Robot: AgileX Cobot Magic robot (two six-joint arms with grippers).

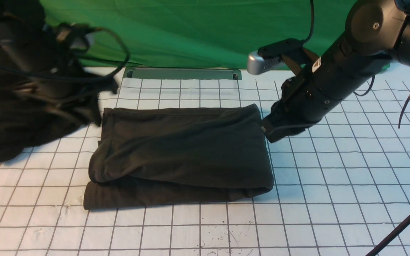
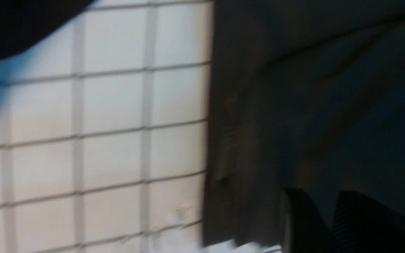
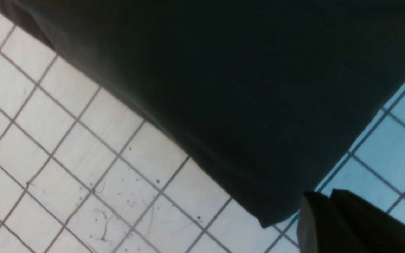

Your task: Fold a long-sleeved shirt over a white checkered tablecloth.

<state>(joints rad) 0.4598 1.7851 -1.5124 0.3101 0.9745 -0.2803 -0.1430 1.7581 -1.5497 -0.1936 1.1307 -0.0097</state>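
Shirt (image 1: 180, 153), long-sleeved, dark, folded, on white checkered tablecloth (image 1: 333, 199). Right gripper (image 3: 320, 202) closed, empty, beside its right edge. Left gripper (image 2: 316, 198) blurred, opening indeterminable.

Front camera: sat between the arms, faced forward and slightly downward, far enough back to take in the whole folded long-sleeved shirt (image 1: 180, 153) on the white checkered tablecloth (image 1: 333, 177).
Left wrist camera: looked past the left gripper (image 2: 320, 198), very close and blurred, with the shirt's edge ahead of the tips.
Right wrist camera: looked past the right gripper (image 3: 323, 198), close, with a shirt corner just ahead of the tips.
All three views shared shirt and checks.
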